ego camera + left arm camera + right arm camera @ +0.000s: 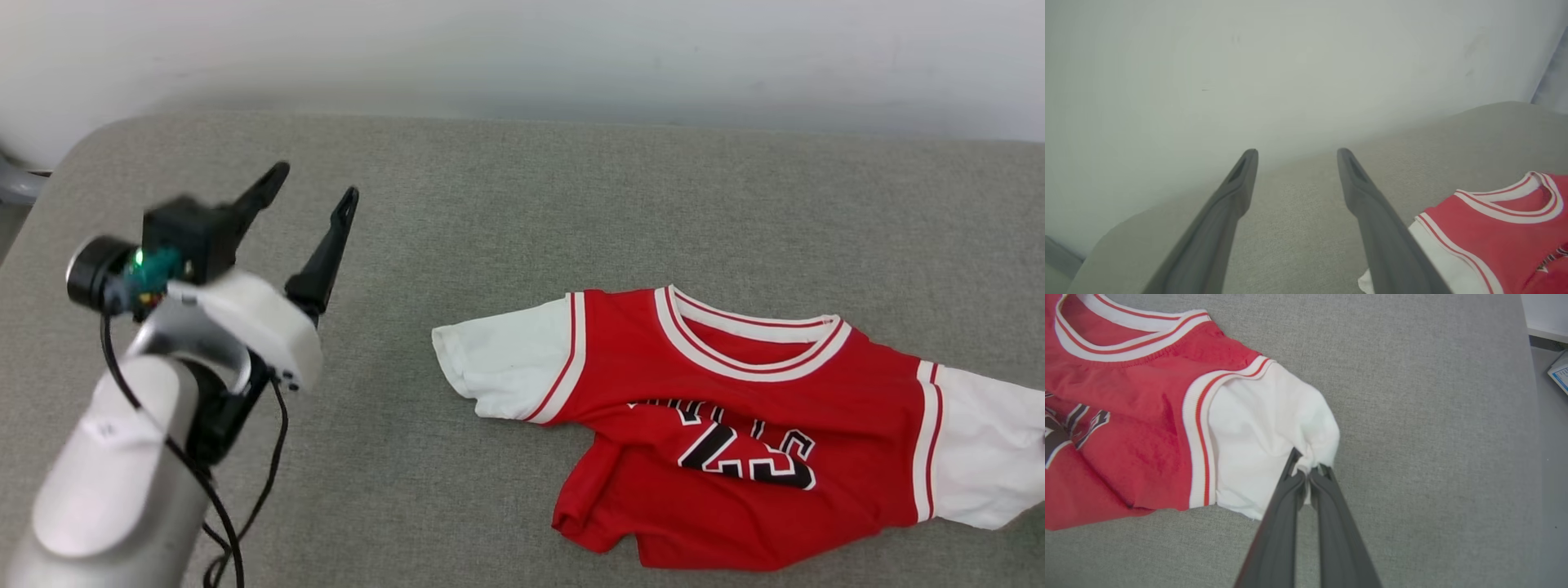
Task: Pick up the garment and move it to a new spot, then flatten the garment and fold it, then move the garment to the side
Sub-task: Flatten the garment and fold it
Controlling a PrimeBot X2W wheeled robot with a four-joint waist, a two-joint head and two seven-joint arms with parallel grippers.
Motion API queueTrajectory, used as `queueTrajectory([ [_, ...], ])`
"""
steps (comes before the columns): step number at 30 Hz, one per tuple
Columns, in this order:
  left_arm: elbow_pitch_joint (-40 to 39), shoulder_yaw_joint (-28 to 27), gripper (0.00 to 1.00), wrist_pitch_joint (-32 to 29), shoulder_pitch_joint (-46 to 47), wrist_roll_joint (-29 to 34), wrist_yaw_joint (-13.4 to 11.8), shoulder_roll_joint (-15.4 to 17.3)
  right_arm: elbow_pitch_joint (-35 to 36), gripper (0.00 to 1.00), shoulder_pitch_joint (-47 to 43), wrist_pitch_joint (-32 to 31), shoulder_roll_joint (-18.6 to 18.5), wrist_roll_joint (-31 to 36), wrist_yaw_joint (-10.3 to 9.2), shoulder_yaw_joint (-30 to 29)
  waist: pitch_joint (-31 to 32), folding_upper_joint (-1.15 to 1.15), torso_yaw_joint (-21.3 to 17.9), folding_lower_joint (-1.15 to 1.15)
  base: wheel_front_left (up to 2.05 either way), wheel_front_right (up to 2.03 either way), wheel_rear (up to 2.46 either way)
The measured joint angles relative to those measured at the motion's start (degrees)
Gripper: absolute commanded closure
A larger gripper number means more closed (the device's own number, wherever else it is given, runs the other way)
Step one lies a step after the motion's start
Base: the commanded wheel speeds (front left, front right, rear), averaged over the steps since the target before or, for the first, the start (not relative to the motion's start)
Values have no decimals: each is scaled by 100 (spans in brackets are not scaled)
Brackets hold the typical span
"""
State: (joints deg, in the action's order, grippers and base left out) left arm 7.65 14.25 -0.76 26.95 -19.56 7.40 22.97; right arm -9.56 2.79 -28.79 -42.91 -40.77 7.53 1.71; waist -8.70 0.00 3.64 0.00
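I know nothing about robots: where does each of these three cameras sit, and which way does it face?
Head view: on the head, facing forward and down at the garment on the grey surface; the open left fingers and pale forearm show.
Left wrist view: on the left wrist, facing along the left fingers toward the wall.
Right wrist view: on the right wrist, facing down at a white sleeve pinched by the right fingers.
Shared: all three show the garment.

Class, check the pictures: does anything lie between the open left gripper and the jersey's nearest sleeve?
Nothing visible does. Bare grey cushion separates the left gripper from the jersey and its near sleeve; the right gripper pinches the far sleeve.
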Motion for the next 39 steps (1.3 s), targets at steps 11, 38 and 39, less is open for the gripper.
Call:
queueTrajectory([
  [11,176,1529,0,-2617,1597,-2259,0,909,244,100,243,-107,107,101,0,35,-269,0,-211,0,0,0,0],
  [38,1591,4987,0,-5071,3386,-3457,1,1376,470,100,1160,-123,353,302,0,437,-1302,0,-849,0,0,0,0],
  [39,1629,5033,0,-5040,3394,-3499,1,1377,467,100,1167,-122,356,310,0,445,-1318,0,-860,0,0,0,0],
])
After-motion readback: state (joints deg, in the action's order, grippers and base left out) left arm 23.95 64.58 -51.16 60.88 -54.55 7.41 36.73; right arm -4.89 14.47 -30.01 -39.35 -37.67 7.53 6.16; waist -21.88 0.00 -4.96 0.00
